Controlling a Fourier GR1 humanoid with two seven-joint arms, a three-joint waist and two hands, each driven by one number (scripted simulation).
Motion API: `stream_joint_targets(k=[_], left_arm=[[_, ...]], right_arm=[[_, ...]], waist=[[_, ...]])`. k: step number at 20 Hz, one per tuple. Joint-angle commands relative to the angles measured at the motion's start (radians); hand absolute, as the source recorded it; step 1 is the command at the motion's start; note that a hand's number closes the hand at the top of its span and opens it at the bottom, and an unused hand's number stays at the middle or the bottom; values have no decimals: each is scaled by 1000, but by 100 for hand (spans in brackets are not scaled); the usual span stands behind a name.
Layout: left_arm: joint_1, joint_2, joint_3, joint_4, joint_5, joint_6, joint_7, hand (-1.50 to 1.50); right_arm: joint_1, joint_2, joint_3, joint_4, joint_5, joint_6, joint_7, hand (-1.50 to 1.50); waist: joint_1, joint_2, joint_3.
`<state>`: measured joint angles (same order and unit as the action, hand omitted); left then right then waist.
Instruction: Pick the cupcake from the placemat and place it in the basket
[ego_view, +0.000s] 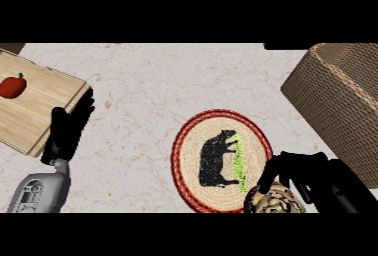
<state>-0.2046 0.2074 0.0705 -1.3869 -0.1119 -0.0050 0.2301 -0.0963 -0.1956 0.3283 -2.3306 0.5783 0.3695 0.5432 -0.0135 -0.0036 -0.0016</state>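
Note:
A round woven placemat (221, 160) with a red rim and a black animal figure lies on the counter at centre. The cupcake (275, 201) sits at the placemat's lower right edge, brownish with a pale swirl on top. My right hand (325, 182) is over it, fingers curled down around its top and sides, partly hiding it. The wicker basket (339, 105) stands at the right, just beyond that hand. My left hand (68, 127) rests open at the left, fingers straight and pointing up, by the wooden board.
A wooden cutting board (37, 107) lies at the far left with a red bell pepper (12, 86) on it. The marble counter (155, 80) stretches between board and basket.

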Motion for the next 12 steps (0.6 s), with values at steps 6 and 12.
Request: stream_joint_targets(k=[6,12], left_arm=[[20,1,-5,-23,-7,-5,-18,0],[1,-9,-16,-45,-10,-3,38,0]], right_arm=[[-388,46,-296,-131,-270,178,400,150],[-688,-95,-545,44,-459,194,556,150]], waist=[[9,-4,-1],[4,-7,-1]])
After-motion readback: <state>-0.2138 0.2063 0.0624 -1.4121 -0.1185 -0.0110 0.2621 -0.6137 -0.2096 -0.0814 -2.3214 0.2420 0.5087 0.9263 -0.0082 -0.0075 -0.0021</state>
